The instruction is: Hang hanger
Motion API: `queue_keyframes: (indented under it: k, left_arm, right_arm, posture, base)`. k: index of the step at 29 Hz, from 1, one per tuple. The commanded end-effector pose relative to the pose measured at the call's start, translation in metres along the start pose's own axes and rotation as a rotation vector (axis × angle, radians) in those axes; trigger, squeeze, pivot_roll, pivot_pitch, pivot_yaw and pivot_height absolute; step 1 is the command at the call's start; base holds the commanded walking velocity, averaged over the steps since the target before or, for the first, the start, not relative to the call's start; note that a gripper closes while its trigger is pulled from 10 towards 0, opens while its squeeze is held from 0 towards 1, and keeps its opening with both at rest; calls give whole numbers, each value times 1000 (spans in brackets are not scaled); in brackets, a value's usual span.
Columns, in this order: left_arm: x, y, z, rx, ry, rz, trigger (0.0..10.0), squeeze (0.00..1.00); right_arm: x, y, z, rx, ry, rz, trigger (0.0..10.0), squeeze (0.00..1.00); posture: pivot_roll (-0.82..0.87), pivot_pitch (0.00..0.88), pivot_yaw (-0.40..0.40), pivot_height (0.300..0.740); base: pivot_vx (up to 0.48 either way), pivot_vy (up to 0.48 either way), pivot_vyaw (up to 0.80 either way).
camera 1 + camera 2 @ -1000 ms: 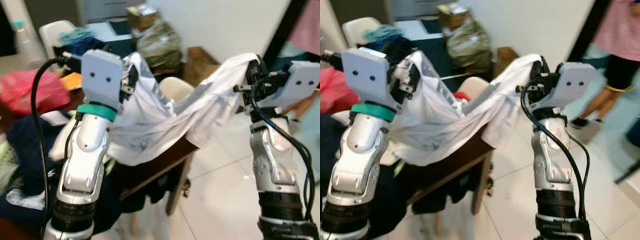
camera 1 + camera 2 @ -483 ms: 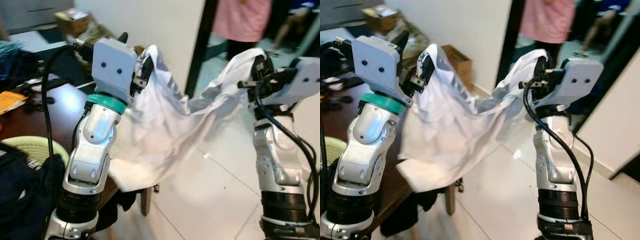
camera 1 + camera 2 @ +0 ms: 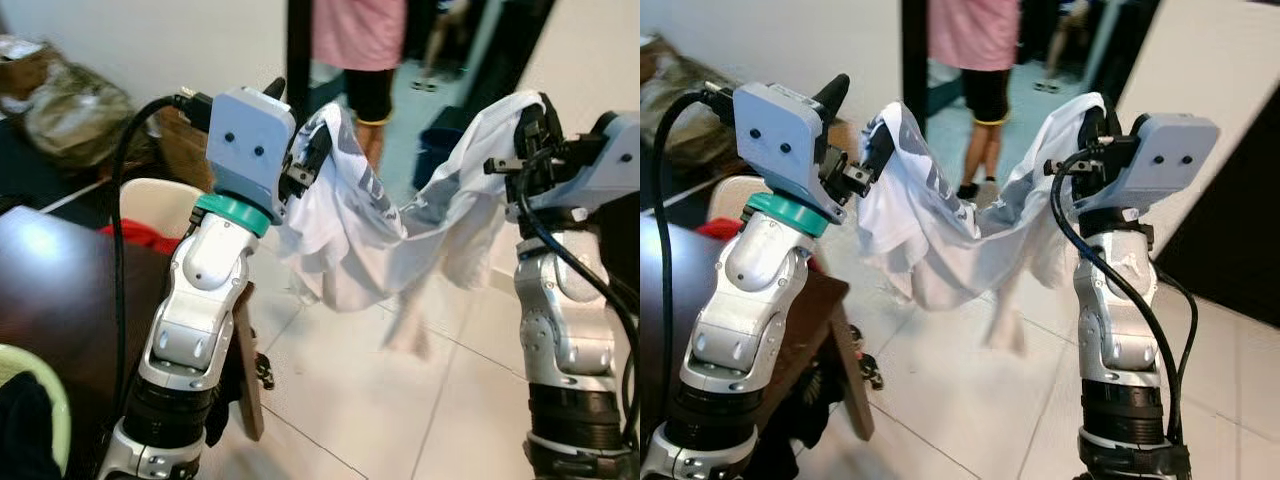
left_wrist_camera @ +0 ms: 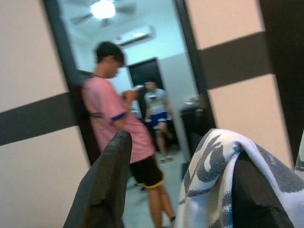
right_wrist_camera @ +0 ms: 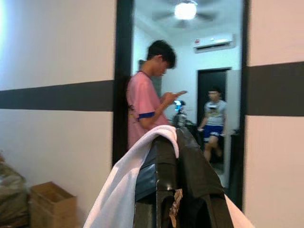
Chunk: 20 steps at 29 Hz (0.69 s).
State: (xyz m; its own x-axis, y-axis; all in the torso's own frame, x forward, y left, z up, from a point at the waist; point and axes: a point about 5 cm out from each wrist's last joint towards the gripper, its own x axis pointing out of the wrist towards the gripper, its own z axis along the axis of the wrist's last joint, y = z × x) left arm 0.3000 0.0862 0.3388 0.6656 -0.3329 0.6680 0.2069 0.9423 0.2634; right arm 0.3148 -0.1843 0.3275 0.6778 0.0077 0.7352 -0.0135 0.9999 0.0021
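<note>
A white garment [image 3: 350, 240] with grey print hangs stretched between my two raised grippers, sagging in the middle above the tiled floor. My left gripper [image 3: 297, 125] is open; one end of the cloth is draped over one of its black fingers [image 4: 254, 190], while the other finger [image 4: 107, 180] is bare. My right gripper [image 3: 530, 125] is shut on the other end of the garment, which falls over its fingers [image 5: 166, 180]. I see no hanger.
A person in a pink shirt [image 3: 360, 40] stands in the dark-framed doorway straight ahead; a second person [image 5: 213, 118] is farther inside. A dark table [image 3: 70, 300], a pale chair [image 3: 150, 200] and a stuffed bag [image 3: 60, 100] lie at my left. A cardboard box [image 5: 50, 199] sits by the wall.
The whole view has swung right, from the cluttered table to the doorway. The garment has come off the table and now hangs over the floor, still between both grippers.
</note>
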Motion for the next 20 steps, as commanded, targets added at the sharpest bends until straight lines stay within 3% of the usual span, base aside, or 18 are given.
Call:
queue_keyframes:
  k: [1, 6, 20]
  left_arm:
    - [-2, -6, -2, -38, 10, -37, 10000, 0]
    - [-10, -15, -14, -108, 71, -92, 10000, 0]
    - [-37, -24, -46, -164, 221, -135, 10000, 0]
  right_arm:
    - [-1, -1, 4, -20, -19, -5, 10000, 0]
    - [-4, 1, 3, -46, -10, 1, 10000, 0]
    - [-29, 4, -17, -157, 93, 49, 10000, 0]
  posture:
    - [-108, 79, 60, 740]
    - [-113, 80, 61, 740]
    - [-122, 85, 51, 740]
  base:
    - [0, 0, -781]
    - [0, 0, -781]
    - [0, 0, -781]
